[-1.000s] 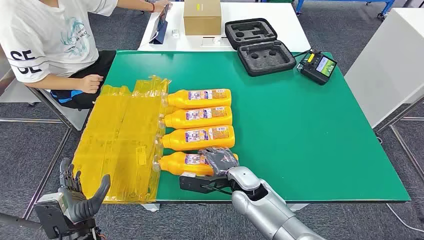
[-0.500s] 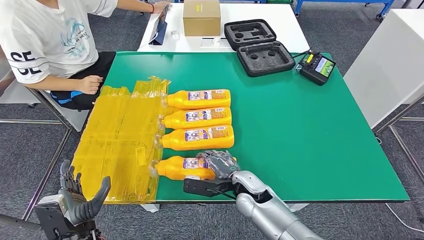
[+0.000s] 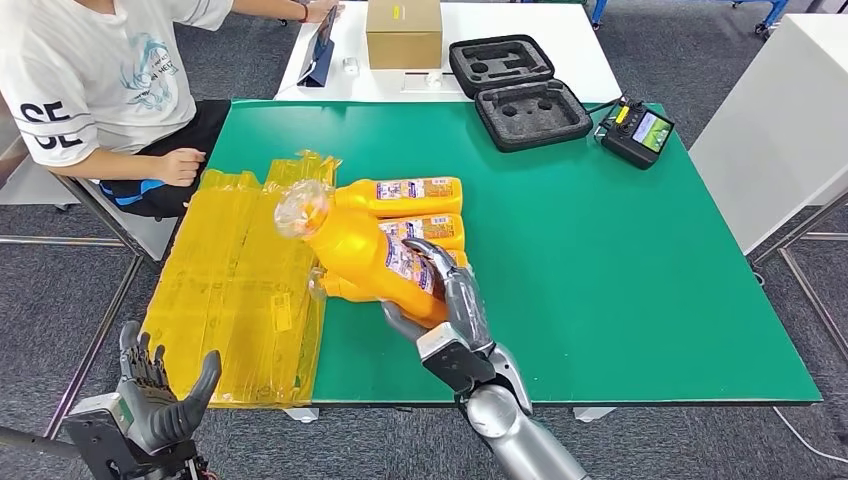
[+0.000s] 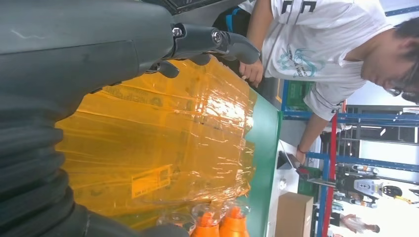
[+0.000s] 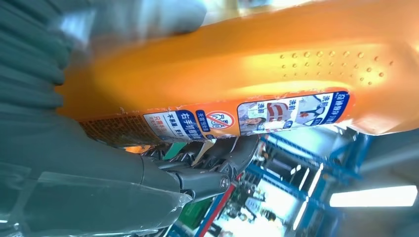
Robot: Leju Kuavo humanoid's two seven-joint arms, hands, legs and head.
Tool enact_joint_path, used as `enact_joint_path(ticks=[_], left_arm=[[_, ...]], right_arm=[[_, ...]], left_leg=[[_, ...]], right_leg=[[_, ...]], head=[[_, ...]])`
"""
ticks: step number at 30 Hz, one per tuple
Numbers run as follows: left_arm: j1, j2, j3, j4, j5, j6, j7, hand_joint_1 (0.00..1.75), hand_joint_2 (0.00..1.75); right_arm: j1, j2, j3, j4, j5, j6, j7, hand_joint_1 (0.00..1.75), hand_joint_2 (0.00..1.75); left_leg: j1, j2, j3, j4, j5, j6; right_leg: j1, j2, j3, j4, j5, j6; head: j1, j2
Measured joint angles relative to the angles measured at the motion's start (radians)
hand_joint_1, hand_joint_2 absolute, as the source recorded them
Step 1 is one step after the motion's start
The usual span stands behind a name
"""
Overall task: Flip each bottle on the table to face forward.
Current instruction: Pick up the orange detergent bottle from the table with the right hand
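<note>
Head view looks down on a green surface (image 3: pixel 620 270) with grey carpet around it and a white table (image 3: pixel 520 30) butted against its far edge. On that white table stands a cardboard box (image 3: pixel 404 33); an open black foam case (image 3: pixel 518 92) straddles the join, and a controller with a lit screen (image 3: pixel 637 132) lies near the green surface's far right corner. Yellow plastic wrap (image 3: pixel 240 285) covers the left part and hangs over the near-left edge, beside a seated person (image 3: pixel 95 85). The right robot hand (image 3: pixel 455 300) is wrapped around a lifted orange bottle (image 3: pixel 365 250), held tilted above the surface with its clear cap toward the wrap. Behind it three more bottles (image 3: pixel 400 196) lie on their sides in a row, labels up. The left robot hand (image 3: pixel 155 395) is raised above the near-left corner, fingers spread and holding nothing. The right half of the green surface is bare except for the case and controller at its far edge.
</note>
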Motion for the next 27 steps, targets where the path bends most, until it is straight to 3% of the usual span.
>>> enact_joint_path(ticks=[9,16,20,27], left_arm=[[-0.003,0.007,-0.08,0.003,0.062,-0.147,0.026,0.0,1.75],[-0.015,0.025,-0.155,0.007,0.066,-0.193,0.029,0.0,1.75],[-0.039,0.056,-0.253,0.009,0.047,-0.239,0.031,0.0,1.75],[-0.09,0.098,-0.376,0.025,0.044,-0.245,0.044,0.0,1.75]], right_arm=[[0.026,0.026,-0.017,0.017,-0.023,-0.003,-0.019,1.75,1.75],[0.026,0.042,-0.017,0.072,-0.032,0.046,-0.016,1.75,1.75],[0.009,0.067,-0.014,0.173,-0.063,0.118,-0.016,1.75,1.75],[-0.015,0.107,0.013,0.324,-0.07,0.16,-0.025,1.75,1.75]], left_leg=[[0.0,0.0,0.0,0.0,0.0,0.0],[0.0,0.0,-0.001,0.0,0.0,0.0],[0.0,0.0,-0.001,0.0,0.0,0.0],[0.0,0.0,-0.001,0.0,0.0,0.0]], right_leg=[[0.0,0.0,0.0,0.0,0.0,0.0],[0.0,0.0,0.0,0.0,0.0,0.0],[0.0,0.0,0.0,0.0,0.0,0.0],[0.0,0.0,0.0,0.0,0.0,0.0]], head=[[0.0,0.0],[0.0,0.0],[0.0,0.0],[0.0,0.0]])
